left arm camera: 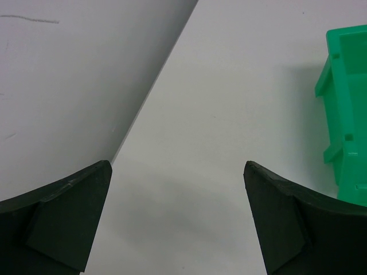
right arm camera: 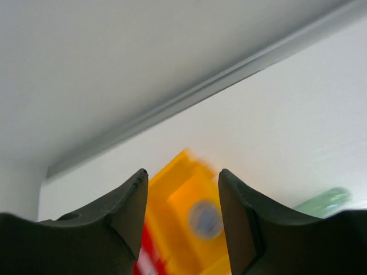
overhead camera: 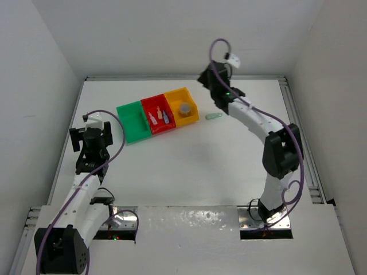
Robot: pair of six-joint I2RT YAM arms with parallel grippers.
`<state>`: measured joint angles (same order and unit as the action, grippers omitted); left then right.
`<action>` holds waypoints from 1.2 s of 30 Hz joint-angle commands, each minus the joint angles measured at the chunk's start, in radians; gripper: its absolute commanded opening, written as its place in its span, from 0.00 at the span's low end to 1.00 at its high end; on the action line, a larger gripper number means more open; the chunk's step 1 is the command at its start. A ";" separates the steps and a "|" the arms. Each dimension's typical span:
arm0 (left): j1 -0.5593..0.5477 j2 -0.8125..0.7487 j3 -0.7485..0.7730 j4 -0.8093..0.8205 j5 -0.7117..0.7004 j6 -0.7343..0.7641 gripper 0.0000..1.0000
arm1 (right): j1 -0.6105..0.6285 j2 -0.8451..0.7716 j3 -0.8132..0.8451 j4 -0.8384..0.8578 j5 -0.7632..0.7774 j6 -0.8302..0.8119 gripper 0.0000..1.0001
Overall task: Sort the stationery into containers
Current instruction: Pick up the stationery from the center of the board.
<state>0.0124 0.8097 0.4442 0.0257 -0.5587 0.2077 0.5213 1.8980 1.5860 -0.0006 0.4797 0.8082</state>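
Observation:
Three joined bins stand at the back middle of the table: green, red and yellow-orange. A grey round roll lies in the yellow-orange bin. Small pale pieces lie in the red bin. A pale green oblong piece lies on the table just right of the bins. My right gripper is raised behind the yellow-orange bin, open and empty. Its wrist view, blurred, shows the yellow-orange bin, the roll and the green piece beyond the gripper. My left gripper is open and empty, left of the green bin.
White walls enclose the table on the left, back and right. The left wall's base runs close beside my left gripper. A metal rail lines the table's right edge.

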 commanded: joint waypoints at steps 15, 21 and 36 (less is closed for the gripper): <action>-0.003 -0.014 0.033 -0.004 0.023 -0.073 0.98 | -0.221 0.325 0.154 -0.446 0.002 0.594 0.64; -0.002 -0.009 0.034 0.003 0.019 -0.071 0.98 | -0.198 0.340 0.092 -0.449 -0.049 0.678 0.62; -0.002 0.008 0.037 0.000 0.020 -0.116 0.98 | -0.202 0.415 0.086 -0.519 -0.138 0.714 0.48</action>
<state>0.0124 0.8150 0.4454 0.0002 -0.5407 0.1200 0.3382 2.2787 1.6817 -0.4564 0.3561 1.5223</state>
